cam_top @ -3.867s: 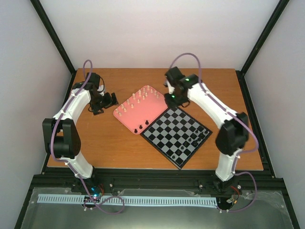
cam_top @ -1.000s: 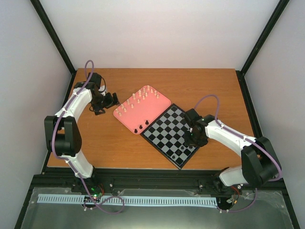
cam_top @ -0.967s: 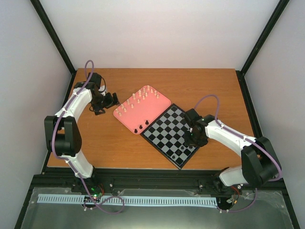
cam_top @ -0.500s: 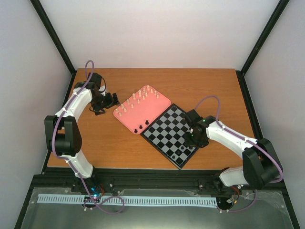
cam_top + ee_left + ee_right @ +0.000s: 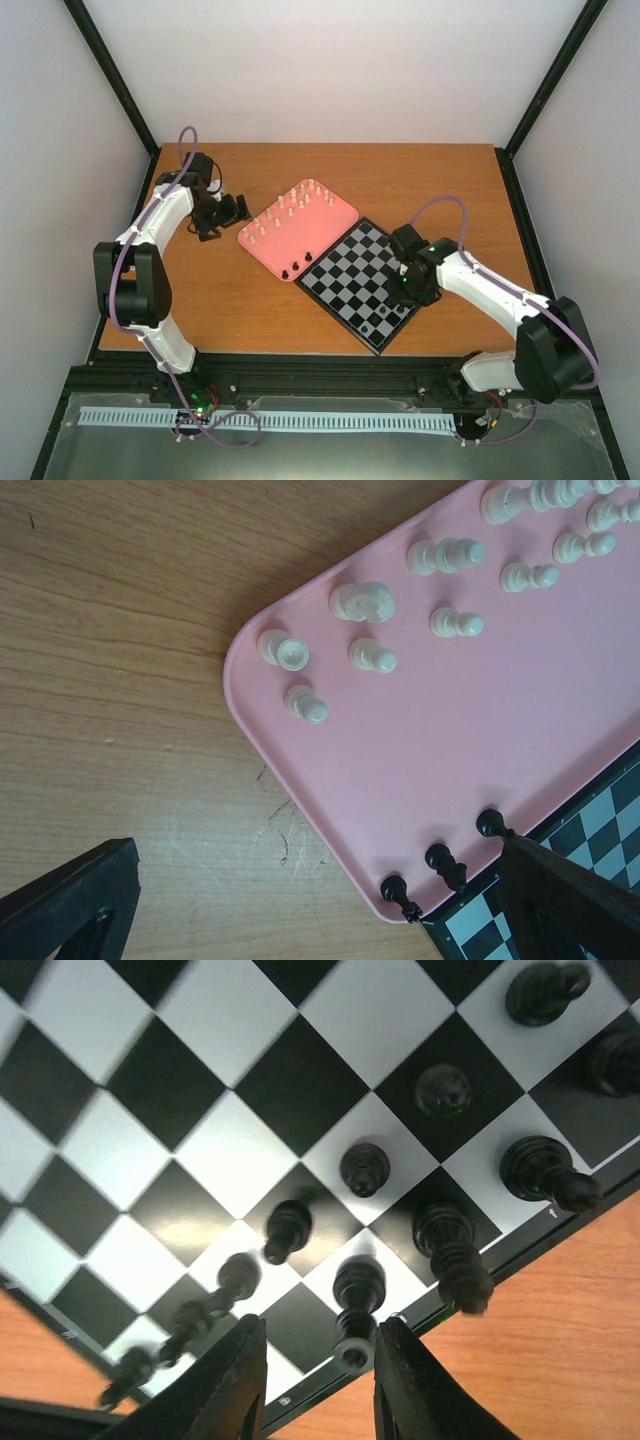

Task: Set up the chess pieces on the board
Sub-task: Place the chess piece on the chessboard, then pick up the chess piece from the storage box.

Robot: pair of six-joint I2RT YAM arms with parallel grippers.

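Observation:
The board of black and grey checks lies right of centre, touching the pink tray. Several cream chess pieces and three black ones stand on the tray. My right gripper hangs open over the board's near-right edge. A black piece stands upright between its fingers on an edge square, with a gap on the left side. Several more black pieces stand in the two rows along that edge. My left gripper is open and empty over the wood, beside the tray's left corner.
The tray sits diagonally at the table's middle back, its near corner against the board's corner. A single black piece stands near the board's front corner. The black frame rail runs along the table's front edge.
The right arm came from the tray's far end to the board's right edge. In the last half second its jaws parted from the black piece. The left arm has not moved.

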